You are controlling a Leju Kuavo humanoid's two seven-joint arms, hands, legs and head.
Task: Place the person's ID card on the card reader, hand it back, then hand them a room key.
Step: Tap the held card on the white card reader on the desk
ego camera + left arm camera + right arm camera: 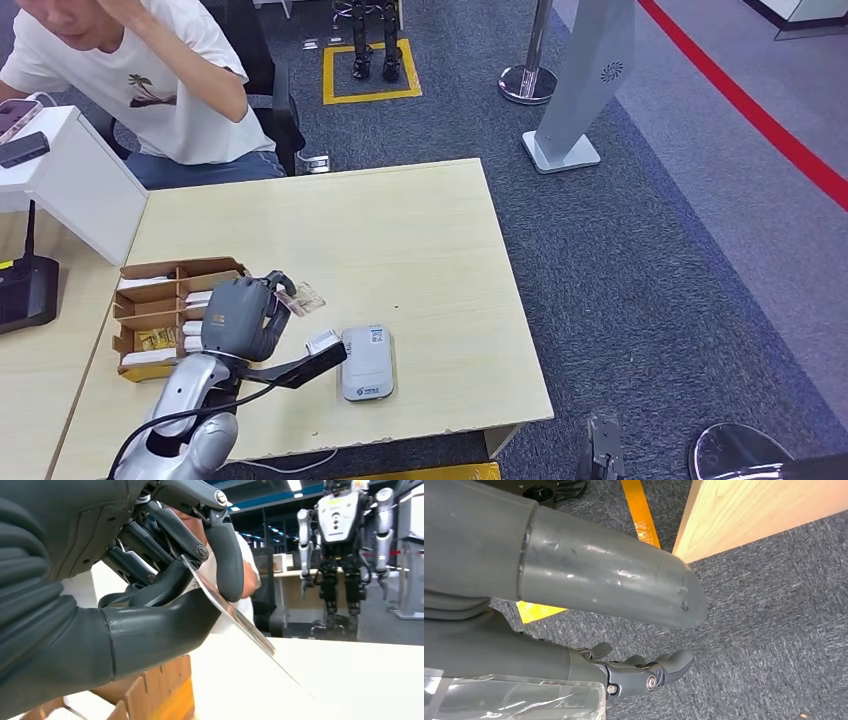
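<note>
My left hand (243,316) hovers over the pale wooden table (420,230) and pinches the ID card (303,298) between thumb and fingers. The left wrist view shows that card (235,615) edge-on, slanting down toward the tabletop. The grey-white card reader (367,362) lies flat on the table just right of the hand, with nothing on it. A cardboard box (165,315) of room key cards sits directly left of the hand. The person (150,80) in a white T-shirt sits at the far left side of the table. My right hand (644,672) hangs beside the table over the carpet, fingers loosely apart and holding nothing.
A white stand (70,180) with a phone (22,148) on it is at the table's left, above a black device (25,290). A stanchion (530,80) and a grey sign base (585,100) stand on the carpet beyond. Another robot (345,540) stands far off.
</note>
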